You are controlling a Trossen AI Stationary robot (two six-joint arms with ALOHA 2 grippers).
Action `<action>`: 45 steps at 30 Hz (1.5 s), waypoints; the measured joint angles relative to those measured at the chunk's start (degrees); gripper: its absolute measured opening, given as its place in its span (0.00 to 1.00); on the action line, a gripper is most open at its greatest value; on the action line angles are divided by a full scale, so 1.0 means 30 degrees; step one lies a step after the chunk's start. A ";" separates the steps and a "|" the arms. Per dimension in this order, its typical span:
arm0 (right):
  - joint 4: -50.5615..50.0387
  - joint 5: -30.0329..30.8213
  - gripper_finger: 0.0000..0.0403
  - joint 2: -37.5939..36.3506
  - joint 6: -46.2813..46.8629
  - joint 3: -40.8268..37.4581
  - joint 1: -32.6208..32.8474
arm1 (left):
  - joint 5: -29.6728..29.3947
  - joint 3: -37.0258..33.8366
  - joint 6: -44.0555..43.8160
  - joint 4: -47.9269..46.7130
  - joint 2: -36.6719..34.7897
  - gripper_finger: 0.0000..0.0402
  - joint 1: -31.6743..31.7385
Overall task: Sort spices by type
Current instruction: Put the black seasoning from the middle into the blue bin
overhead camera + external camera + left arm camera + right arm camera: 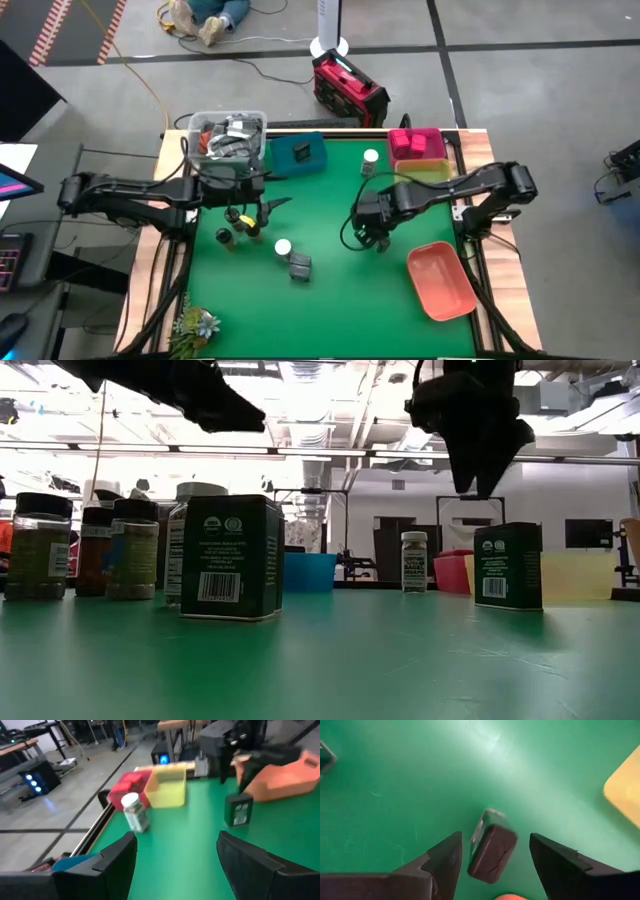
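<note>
Right gripper (492, 857) spread, hanging directly over dark tin (491, 846), nothing pinched. Left gripper (175, 857) spread, waiting. Next, probably: descend, close on tin.

The green surface (330, 300) carries a yellow tray (425, 170) just beside a pink tray (416, 143), a teal tray (298, 153) well apart, a salmon tray (440, 281), and scattered spice jars (283, 247) and tins (300, 266).
</note>
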 joint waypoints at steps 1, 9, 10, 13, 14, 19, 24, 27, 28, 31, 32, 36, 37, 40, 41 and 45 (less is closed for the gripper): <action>-0.0054 -0.0004 0.65 0.0295 0.0316 -0.0021 0.0246 | -0.0145 0.0000 0.0134 -0.0185 0.0048 0.65 -0.0019; -0.0569 -0.0240 0.65 0.2210 0.1718 -0.0021 0.1492 | -0.0274 0.0000 0.0651 -0.0315 0.0250 0.65 -0.0051; -0.0764 -0.0259 0.65 0.2223 0.1871 -0.0021 0.1580 | -0.0274 0.0000 0.0750 -0.0276 0.0237 0.65 -0.0051; -0.1059 -0.0252 0.65 0.2100 0.2378 -0.0021 0.1787 | -0.0259 0.0000 0.0993 -0.0180 0.0242 0.65 -0.0051; -0.1010 -0.0213 0.65 0.2042 0.2535 -0.0021 0.1784 | -0.0259 0.0000 0.1000 -0.0167 0.0244 0.65 -0.0051; -0.1004 -0.0113 0.65 0.1918 0.2770 -0.0021 0.1994 | -0.0215 0.0000 0.1285 0.0072 0.0237 0.65 -0.0051; -0.0461 -0.0081 0.65 0.2115 0.2256 -0.0424 0.1484 | -0.0204 0.0000 0.1277 -0.0022 0.0237 0.65 -0.0051; 0.0114 -0.0247 0.65 0.1951 0.2062 -0.1392 0.1035 | -0.0201 0.0000 0.1115 -0.0449 0.0237 0.65 -0.0058; 0.0219 -0.0317 0.65 0.1945 0.2048 -0.1612 0.0915 | -0.0201 0.0000 0.1057 -0.0651 0.0237 0.65 -0.0058; 0.1308 -0.0396 0.65 0.1960 0.1750 -0.2258 0.0711 | -0.0199 0.0000 0.0943 -0.1106 0.0244 0.65 -0.0058; 0.1705 -0.0460 0.65 0.1960 0.1606 -0.2390 0.0713 | -0.0199 0.0000 0.0907 -0.1111 0.0244 0.65 -0.0058; 0.2876 -0.0664 0.65 0.1960 0.0864 -0.2554 0.0713 | -0.0194 0.0000 0.0818 -0.1121 0.0244 0.65 -0.0058; 0.2964 -0.0719 0.65 0.1960 0.0740 -0.2540 0.0713 | -0.0200 0.0000 0.0810 -0.1111 0.0244 0.65 -0.0058; 0.2583 -0.0827 0.63 0.1960 0.0724 -0.2542 0.0713 | -0.0199 0.0000 0.0678 -0.1099 0.0244 0.65 -0.0058; 0.2482 -0.0859 0.61 0.1960 0.0677 -0.2542 0.0713 | -0.0197 0.0000 0.0651 -0.1099 0.0244 0.65 -0.0058; 0.2463 -0.0969 0.48 0.1960 0.0239 -0.2542 0.0698 | -0.0201 0.0000 0.0509 -0.1109 0.0244 0.65 -0.0058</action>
